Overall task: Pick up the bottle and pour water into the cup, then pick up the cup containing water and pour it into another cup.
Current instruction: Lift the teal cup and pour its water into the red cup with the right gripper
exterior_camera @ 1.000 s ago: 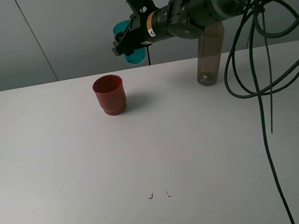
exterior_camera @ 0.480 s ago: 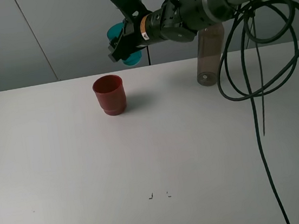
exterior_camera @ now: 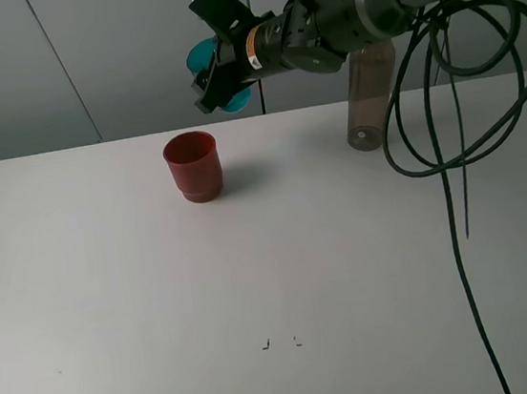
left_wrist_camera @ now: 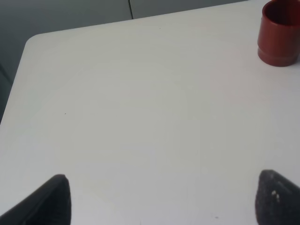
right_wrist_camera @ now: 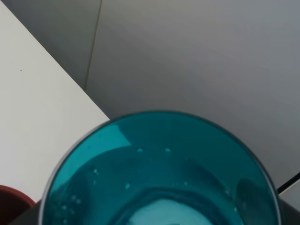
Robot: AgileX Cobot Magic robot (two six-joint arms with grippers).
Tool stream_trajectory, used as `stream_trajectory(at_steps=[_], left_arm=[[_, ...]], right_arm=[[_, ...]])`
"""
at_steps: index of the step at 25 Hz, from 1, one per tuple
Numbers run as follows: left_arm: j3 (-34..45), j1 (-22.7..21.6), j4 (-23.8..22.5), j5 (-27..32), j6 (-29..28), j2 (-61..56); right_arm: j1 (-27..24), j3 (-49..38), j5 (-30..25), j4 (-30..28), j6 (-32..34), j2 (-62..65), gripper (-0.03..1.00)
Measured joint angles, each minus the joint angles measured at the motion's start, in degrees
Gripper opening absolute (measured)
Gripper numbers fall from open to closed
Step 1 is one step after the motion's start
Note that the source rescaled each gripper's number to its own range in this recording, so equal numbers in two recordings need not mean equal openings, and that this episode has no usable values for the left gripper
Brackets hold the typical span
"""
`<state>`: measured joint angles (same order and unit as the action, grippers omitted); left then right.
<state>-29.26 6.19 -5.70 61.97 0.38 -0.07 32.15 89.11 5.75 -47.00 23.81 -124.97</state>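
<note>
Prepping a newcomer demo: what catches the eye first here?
The right gripper holds a teal-blue translucent plastic tumbler in the air, above the white table and near the opaque red-brown plastic cup standing on it. A tall slim smoky grey-brown translucent plastic bottle stands at the table's far right, partly behind the arm.

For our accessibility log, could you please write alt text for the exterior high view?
The right gripper holds a teal translucent cup raised in the air, close to a red-brown cup standing on the white table. A tall smoky bottle stands upright further right, partly hidden by the arm.
</note>
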Motion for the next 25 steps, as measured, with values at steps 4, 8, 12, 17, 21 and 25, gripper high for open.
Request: stream_trajectory(at_steps=[4,8,12,17,21,25], left_arm=[[0.0,0.0,0.0,0.0,0.0,0.0],[0.0,0.0,0.0,0.0,0.0,0.0],[0.0,0.0,0.0,0.0,0.0,0.0],[0.0,0.0,0.0,0.0,0.0,0.0],[0.0,0.0,0.0,0.0,0.0,0.0],[0.0,0.0,0.0,0.0,0.0,0.0]], right_arm=[[0.6,0.0,0.0,0.0,-2.9,0.0,0.15],[0.8,0.0,0.0,0.0,-4.7,0.0,0.15],[0.8,0.0,0.0,0.0,-5.3,-0.1,0.15],[0.8,0.4,0.0,0.0,-5.4,-1.7,0.15],[0.8,1.9,0.0,0.5,-5.4,-2.9,0.15],[0.8,4.1,0.0,1.1,-5.4,-4.4,0.15]])
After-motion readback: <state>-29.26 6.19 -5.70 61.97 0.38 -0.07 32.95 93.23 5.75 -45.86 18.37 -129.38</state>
